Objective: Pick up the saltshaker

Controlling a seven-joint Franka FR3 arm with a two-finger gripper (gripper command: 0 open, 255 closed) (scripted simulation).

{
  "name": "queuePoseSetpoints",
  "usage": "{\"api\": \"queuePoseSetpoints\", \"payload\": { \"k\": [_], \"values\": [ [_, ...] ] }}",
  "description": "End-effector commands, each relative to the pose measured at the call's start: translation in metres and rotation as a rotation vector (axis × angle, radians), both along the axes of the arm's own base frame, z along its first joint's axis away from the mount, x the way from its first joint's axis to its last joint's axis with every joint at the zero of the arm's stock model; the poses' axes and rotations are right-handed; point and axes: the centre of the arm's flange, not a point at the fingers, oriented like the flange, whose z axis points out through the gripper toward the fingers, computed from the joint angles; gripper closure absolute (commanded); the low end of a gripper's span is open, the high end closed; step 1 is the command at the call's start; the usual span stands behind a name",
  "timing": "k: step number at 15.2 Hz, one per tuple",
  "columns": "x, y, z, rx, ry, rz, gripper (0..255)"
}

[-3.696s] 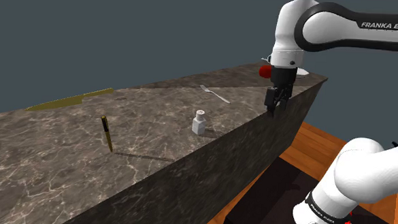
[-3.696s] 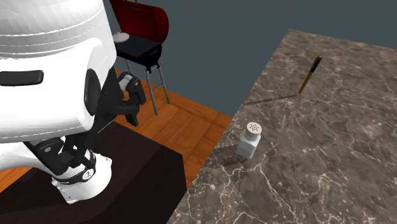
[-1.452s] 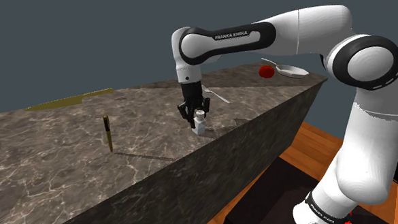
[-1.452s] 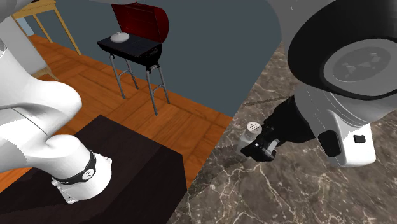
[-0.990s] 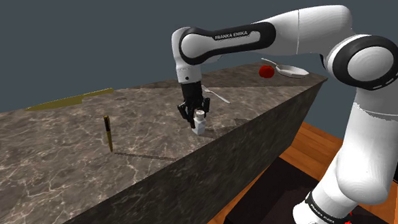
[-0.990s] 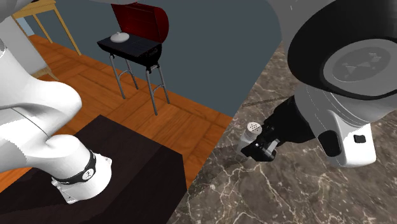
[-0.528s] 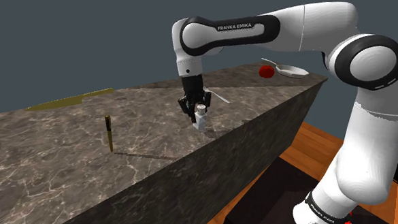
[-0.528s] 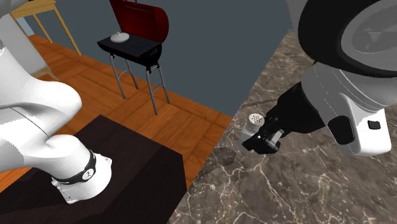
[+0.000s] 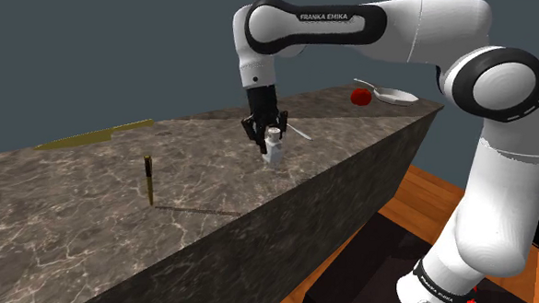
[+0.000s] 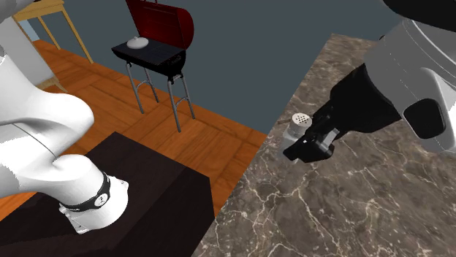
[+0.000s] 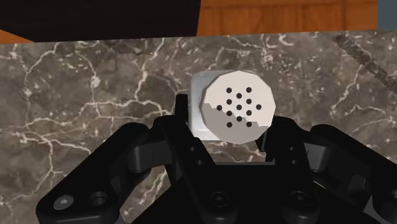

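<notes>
The saltshaker (image 9: 274, 150) is a small white bottle with a round perforated cap. My black gripper (image 9: 265, 139) is shut on its body and holds it upright a little above the dark marble counter (image 9: 211, 195), near the counter's front edge. In the second exterior view the saltshaker (image 10: 295, 127) sticks out from the gripper (image 10: 310, 146) on the side toward the floor. From the wrist, the cap of the saltshaker (image 11: 238, 108) stands between the two fingers (image 11: 167, 139), which clasp the body below it.
A dark pen-like stick (image 9: 147, 179) stands on the counter toward the shoulder view's left. A fork (image 9: 297, 130), a red fruit (image 9: 359, 97) and a pan (image 9: 395, 95) lie farther back. A yellowish flat strip (image 9: 93, 135) lies at the far edge. A grill (image 10: 156, 44) stands on the wooden floor.
The gripper, shut on the saltshaker, has risen off the counter and carried it upward; the arm's forearm has lifted too. Earlier the shaker stood on the marble.
</notes>
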Motion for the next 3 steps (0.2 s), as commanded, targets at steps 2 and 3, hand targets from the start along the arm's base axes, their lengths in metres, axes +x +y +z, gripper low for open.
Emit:
{"api": "queuePoseSetpoints", "payload": {
  "k": [2,3],
  "values": [
    [0.0001,0.0002,0.0122,0.0,0.0,0.0,255],
    [0.0001,0.0002,0.0122,0.0,0.0,0.0,255]
  ]
}}
